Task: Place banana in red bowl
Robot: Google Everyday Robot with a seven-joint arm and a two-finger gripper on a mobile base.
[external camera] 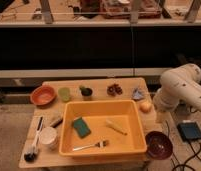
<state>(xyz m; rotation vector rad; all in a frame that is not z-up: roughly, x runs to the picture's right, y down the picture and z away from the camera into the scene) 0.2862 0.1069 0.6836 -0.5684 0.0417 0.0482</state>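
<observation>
The banana (116, 126) is small and pale yellow. It lies inside the yellow tub (136, 117), right of centre. The red bowl (43, 95) stands empty at the table's far left corner, well apart from the tub. My white arm (179, 87) is folded beside the table's right edge, away from both. My gripper itself does not show; it is hidden by the arm's links.
In the tub lie a green sponge (81, 126) and a fork-like utensil (91, 146). Along the back are a green cup (64, 93), a dark cup (86, 93) and a brown item (114, 89). A round orange fruit (145, 106) and a maroon bowl (158, 145) are at the right. A white cup (48, 137) and a brush (33, 145) are at the left.
</observation>
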